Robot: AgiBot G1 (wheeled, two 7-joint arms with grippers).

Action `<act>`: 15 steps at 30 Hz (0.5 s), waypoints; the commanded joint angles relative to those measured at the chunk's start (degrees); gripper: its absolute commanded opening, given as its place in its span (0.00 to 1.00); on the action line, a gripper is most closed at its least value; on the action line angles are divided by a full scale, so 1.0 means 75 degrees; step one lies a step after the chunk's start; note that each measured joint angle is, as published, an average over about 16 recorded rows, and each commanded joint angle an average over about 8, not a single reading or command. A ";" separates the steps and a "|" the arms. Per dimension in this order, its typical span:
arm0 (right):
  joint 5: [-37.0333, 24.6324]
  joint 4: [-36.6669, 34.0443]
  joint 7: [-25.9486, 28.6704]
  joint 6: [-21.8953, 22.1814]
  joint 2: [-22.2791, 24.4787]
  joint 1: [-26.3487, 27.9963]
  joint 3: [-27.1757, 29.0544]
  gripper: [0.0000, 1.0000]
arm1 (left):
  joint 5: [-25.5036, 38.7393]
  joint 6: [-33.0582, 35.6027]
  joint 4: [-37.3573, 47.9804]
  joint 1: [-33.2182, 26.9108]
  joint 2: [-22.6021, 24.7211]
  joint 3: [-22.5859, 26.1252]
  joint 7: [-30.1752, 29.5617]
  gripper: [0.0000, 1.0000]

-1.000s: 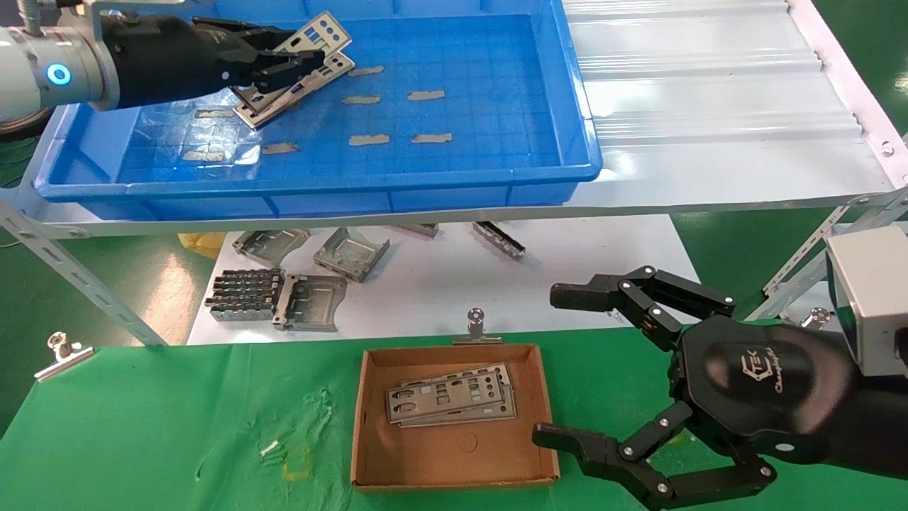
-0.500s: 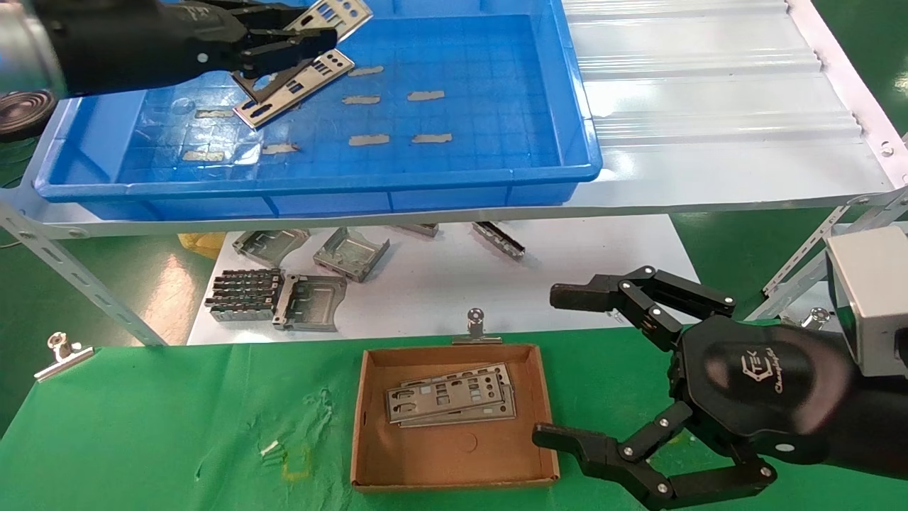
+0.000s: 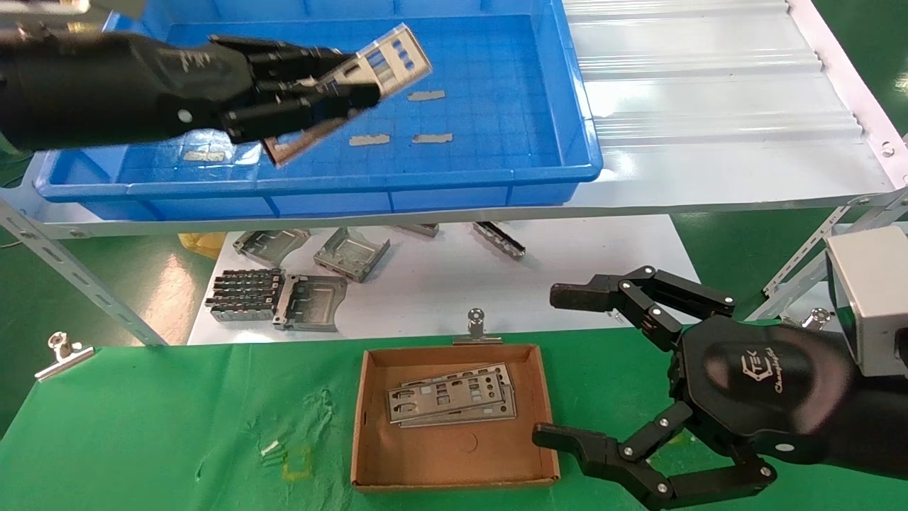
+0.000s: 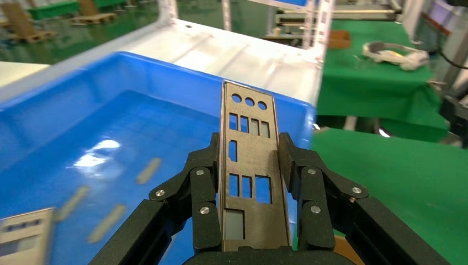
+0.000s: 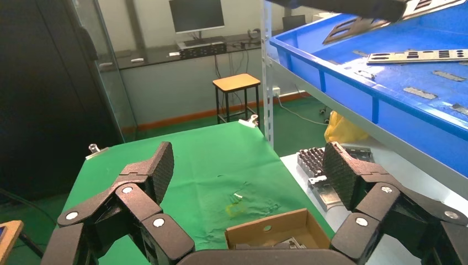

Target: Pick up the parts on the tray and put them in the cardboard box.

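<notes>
Transfer step: your left claw (image 3: pixel 340 89), clamped on a thin punched silvery plate (image 3: pixel 386 62) above the bright-blue plastic tray (image 3: pixel 454 177), must next reach the brown cardboard box (image 3: pixel 369 419) at the green table's (image 3: pixel 142 426) far edge; right claw (image 3: pixel 560 369) idles apart.

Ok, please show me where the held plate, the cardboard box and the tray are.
held plate (image 4: pixel 248 165), left wrist view, its middle between the fingers.
cardboard box (image 3: pixel 454 454), head view, bare floor.
tray (image 3: pixel 319 186), head view, near rim.

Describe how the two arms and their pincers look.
Both pincers, left and right, are matte black, with two jointed fingers on silver rivets and ribbed pads. The right one's glossy housing bears a white logo, with a grey box behind.
</notes>
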 commanded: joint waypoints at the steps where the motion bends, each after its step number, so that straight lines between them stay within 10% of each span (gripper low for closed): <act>1: 0.0000 0.0000 0.0000 0.0000 0.0000 0.0000 0.0000 1.00 | -0.0055 0.0097 -0.0296 0.0184 -0.0004 0.0039 -0.0122 0.00; 15: 0.0000 0.0000 0.0000 0.0000 0.0000 0.0000 0.0000 1.00 | -0.2467 -0.0303 -0.5068 0.2575 -0.1737 0.0857 -0.1990 0.00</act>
